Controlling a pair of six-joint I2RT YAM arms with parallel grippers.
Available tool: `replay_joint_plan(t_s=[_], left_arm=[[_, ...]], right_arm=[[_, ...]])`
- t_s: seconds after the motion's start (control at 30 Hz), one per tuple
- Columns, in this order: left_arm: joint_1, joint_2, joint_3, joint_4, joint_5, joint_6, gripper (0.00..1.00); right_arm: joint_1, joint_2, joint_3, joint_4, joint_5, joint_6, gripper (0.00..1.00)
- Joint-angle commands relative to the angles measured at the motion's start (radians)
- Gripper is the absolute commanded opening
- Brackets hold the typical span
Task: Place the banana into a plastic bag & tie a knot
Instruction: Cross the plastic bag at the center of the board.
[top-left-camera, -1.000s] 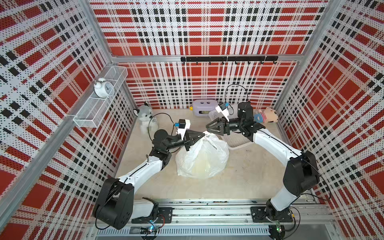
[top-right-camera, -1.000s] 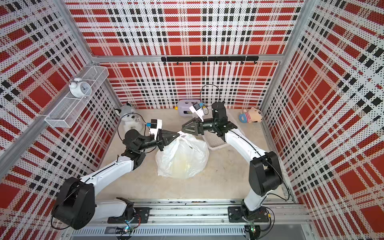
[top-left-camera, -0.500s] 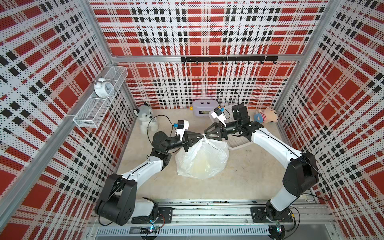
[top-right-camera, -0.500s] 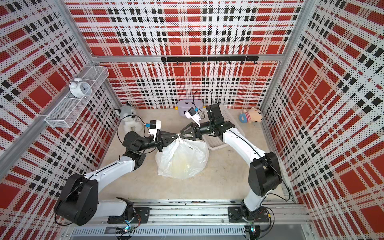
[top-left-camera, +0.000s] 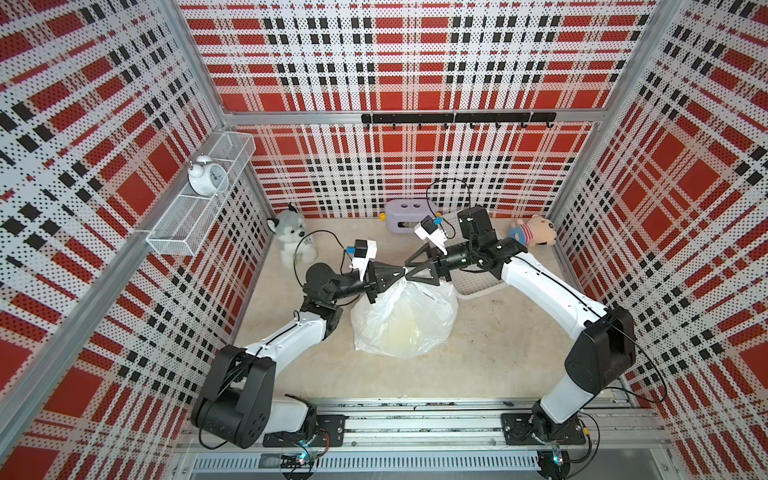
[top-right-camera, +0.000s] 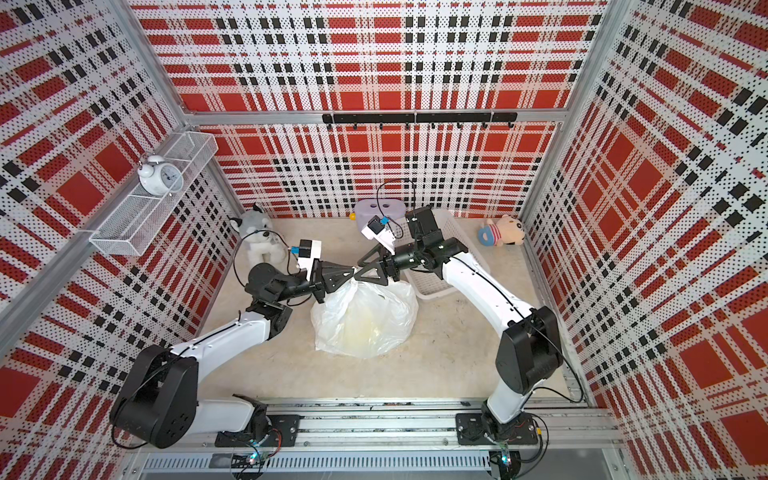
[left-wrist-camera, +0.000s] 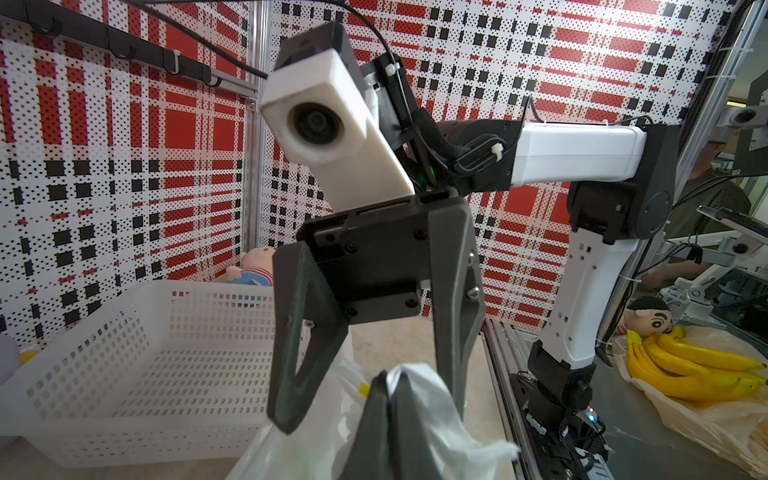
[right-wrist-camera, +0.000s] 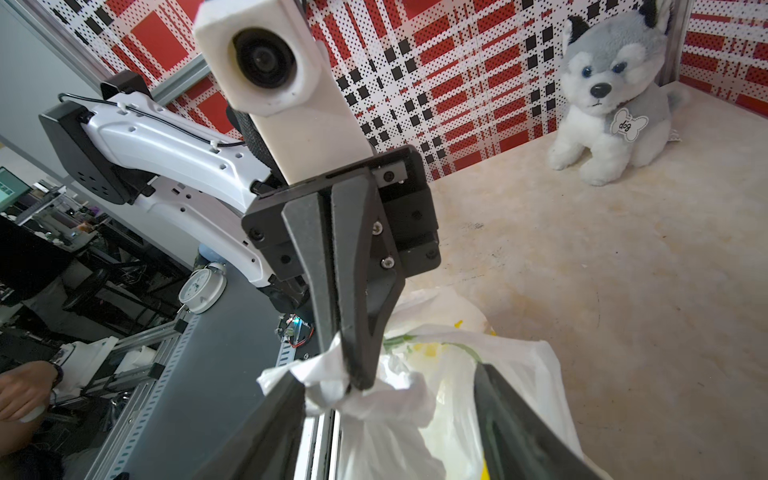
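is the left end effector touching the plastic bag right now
Touching. The right wrist view shows the left end effector shut, its tips pinching the twisted white top of the plastic bag.

- The right gripper (top-left-camera: 409, 272) moves down and closer to the left gripper (top-left-camera: 400, 272). Now their tips almost meet above the plastic bag (top-left-camera: 405, 322).
- Its jaws open wider, with the knot (right-wrist-camera: 332, 392) between them.
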Motion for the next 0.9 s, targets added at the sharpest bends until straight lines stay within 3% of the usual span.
replay_joint_plan(t_s=[0.0, 0.1, 0.27, 0.5, 0.87], left_arm=[[0.006, 0.001, -0.010, 0.032, 0.000, -0.003, 0.00], [0.002, -0.019, -0.028, 0.020, -0.037, 0.019, 0.00], [-0.048, -0.063, -0.047, -0.128, -0.139, 0.210, 0.00], [-0.071, -0.064, -0.061, -0.130, -0.168, 0.277, 0.00], [-0.063, -0.086, -0.059, -0.163, -0.137, 0.309, 0.00]], right_arm=[[0.010, 0.006, 0.018, -0.044, 0.044, -0.021, 0.71], [0.010, -0.011, 0.008, -0.026, 0.030, 0.001, 0.71], [0.010, -0.019, 0.018, -0.033, 0.007, 0.020, 0.67], [0.014, -0.028, 0.017, -0.125, 0.036, -0.030, 0.59], [0.050, -0.034, 0.032, -0.249, 0.197, -0.093, 0.51]])
